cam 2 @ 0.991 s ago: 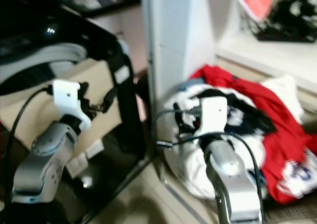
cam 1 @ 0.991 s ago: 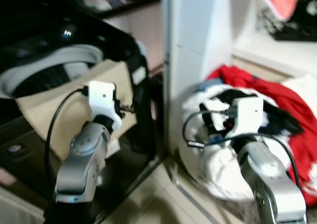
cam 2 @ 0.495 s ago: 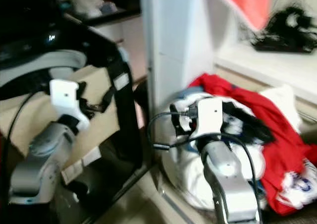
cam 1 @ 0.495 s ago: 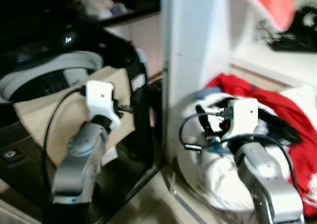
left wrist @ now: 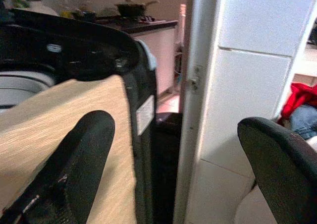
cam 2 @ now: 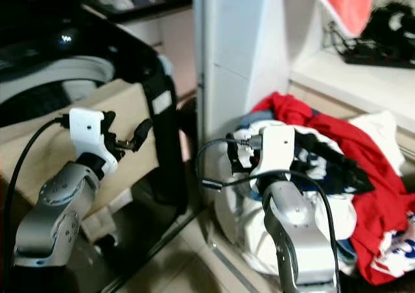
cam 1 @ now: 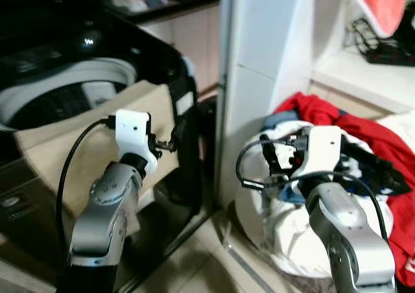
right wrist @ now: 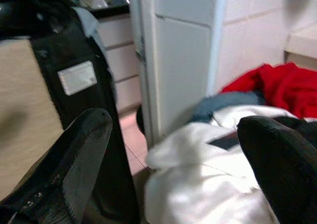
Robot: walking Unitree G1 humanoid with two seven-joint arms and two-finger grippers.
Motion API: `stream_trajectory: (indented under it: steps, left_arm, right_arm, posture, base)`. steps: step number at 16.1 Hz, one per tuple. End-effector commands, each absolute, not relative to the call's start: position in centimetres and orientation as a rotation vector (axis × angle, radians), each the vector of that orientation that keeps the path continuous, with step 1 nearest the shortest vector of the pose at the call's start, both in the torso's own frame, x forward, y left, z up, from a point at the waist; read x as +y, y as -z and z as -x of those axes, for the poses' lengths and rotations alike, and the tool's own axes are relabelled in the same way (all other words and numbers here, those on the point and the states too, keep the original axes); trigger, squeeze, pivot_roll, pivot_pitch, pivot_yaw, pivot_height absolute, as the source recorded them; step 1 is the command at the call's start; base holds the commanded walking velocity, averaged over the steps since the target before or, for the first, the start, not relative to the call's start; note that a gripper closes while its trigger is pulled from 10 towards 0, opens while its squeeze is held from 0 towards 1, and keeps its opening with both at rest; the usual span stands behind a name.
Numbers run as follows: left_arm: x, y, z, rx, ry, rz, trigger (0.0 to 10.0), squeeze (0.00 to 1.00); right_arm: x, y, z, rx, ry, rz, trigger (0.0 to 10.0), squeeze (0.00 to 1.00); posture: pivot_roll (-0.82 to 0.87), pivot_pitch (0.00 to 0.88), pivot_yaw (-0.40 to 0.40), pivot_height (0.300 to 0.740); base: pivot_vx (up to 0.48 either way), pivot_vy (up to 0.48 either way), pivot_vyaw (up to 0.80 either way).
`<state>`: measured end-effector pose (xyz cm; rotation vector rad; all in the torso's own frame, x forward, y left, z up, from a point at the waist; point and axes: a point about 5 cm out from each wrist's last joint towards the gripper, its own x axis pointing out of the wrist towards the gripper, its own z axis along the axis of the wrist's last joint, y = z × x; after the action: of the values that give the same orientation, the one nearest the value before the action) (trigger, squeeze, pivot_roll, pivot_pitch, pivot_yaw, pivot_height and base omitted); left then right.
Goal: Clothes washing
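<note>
The right gripper hangs with its two black fingers spread wide and nothing between them, poised over the pile of laundry on the floor — a white garment lies just beyond the fingertips, not touched. In the head views the right wrist sits above the middle of that heap, where the white cloth is tangled with a black piece and a red garment that spills toward the robot's right and up against the low white ledge. The left gripper is likewise wide open and empty, held in the air before the front right corner of the washing machine. A beige cloth is draped over the front rim of the machine's open top, hanging down its black face beside a white label; the left fingers stand near it but apart from it. Between the machine and the laundry pile rises the end of a white tiled wall with a door frame — the clothes lie at its foot on the robot's right side. An orange towel hangs at the upper right.
</note>
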<state>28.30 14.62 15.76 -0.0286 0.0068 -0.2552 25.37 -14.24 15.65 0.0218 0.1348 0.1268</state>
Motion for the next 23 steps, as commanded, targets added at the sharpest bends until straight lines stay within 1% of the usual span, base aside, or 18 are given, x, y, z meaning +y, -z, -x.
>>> stream_trajectory:
  steps: [1,2,3,6,9,10,12,13,14,16,19,23]
  left_arm:
    - [14.5,-16.0,-28.6,0.004,0.27,0.023,10.0,0.0]
    - [14.3,-16.0,-28.7,0.005,0.275,0.024,10.0,0.0]
    - [14.2,-16.1,-28.8,0.006,0.287,0.021,10.0,0.0]
    - [13.8,-15.8,-28.8,0.016,0.321,0.012,10.0,0.0]
    - [13.1,-15.5,-28.8,0.033,0.389,0.011,10.0,0.0]
    - [13.0,-15.5,-28.9,0.033,0.39,0.015,10.0,0.0]
    - [13.1,-15.7,-29.0,0.009,0.376,-0.002,10.0,0.0]
    - [13.3,-16.0,-29.2,-0.02,0.356,-0.029,10.0,0.0]
    - [13.4,-16.3,-29.4,-0.037,0.349,-0.024,10.0,0.0]
    - [13.4,-16.4,-29.4,-0.038,0.353,-0.015,10.0,0.0]
    - [13.3,-16.4,-29.6,-0.046,0.349,-0.036,10.0,0.0]
    - [12.8,-16.7,-30.1,-0.061,0.359,-0.032,10.0,0.0]
  right_arm:
    - [-14.8,-16.3,-25.4,0.118,-0.101,-0.015,10.0,0.0]
    - [-15.1,-16.4,-25.6,0.116,-0.086,-0.02,10.0,0.44]
    - [-15.8,-16.6,-25.9,0.116,-0.046,-0.028,10.0,1.0]
    - [-17.4,-16.4,-26.1,0.156,0.052,-0.002,10.0,1.0]
    - [-19.0,-15.8,-25.9,0.228,0.194,0.03,10.0,1.0]
    - [-19.0,-16.0,-25.9,0.213,0.186,0.029,10.0,1.0]
    - [-18.1,-16.5,-26.0,0.169,0.106,0.022,10.0,1.0]
    - [-17.0,-17.0,-25.9,0.13,0.036,0.007,10.0,0.0]
    - [-16.0,-17.1,-25.5,0.116,-0.023,-0.011,10.0,0.0]
    - [-15.1,-16.7,-25.0,0.115,-0.047,0.003,10.0,0.0]
    - [-14.8,-16.5,-24.8,0.105,-0.038,-0.001,10.0,0.0]
    - [-15.3,-16.2,-24.3,0.107,-0.011,-0.028,10.0,0.0]
  posture:
    - [-0.12,0.0,0.046,0.74]
    - [-0.12,0.0,0.046,0.74]
    - [-0.12,0.0,0.046,0.74]
    - [-0.12,0.0,0.054,0.74]
    - [-0.12,0.0,0.058,0.74]
    - [-0.12,0.0,0.061,0.74]
    - [-0.13,0.0,0.063,0.74]
    - [-0.13,0.0,0.064,0.74]
    - [-0.13,0.0,0.064,0.74]
    - [-0.13,0.0,0.064,0.74]
    - [-0.13,0.0,0.067,0.74]
    - [-0.14,0.0,0.074,0.74]
  base:
    - [0.0,0.0,0.0]
    - [0.0,0.0,0.0]
    - [0.0,0.0,0.0]
    - [0.0,0.0,0.0]
    - [0.0,0.0,0.0]
    - [0.0,0.0,0.0]
    - [0.0,0.0,0.0]
    - [0.0,0.0,0.0]
    - [0.0,0.0,0.0]
    - [0.0,0.0,0.0]
    - [0.0,0.0,0.0]
    - [0.0,0.433,-0.49]
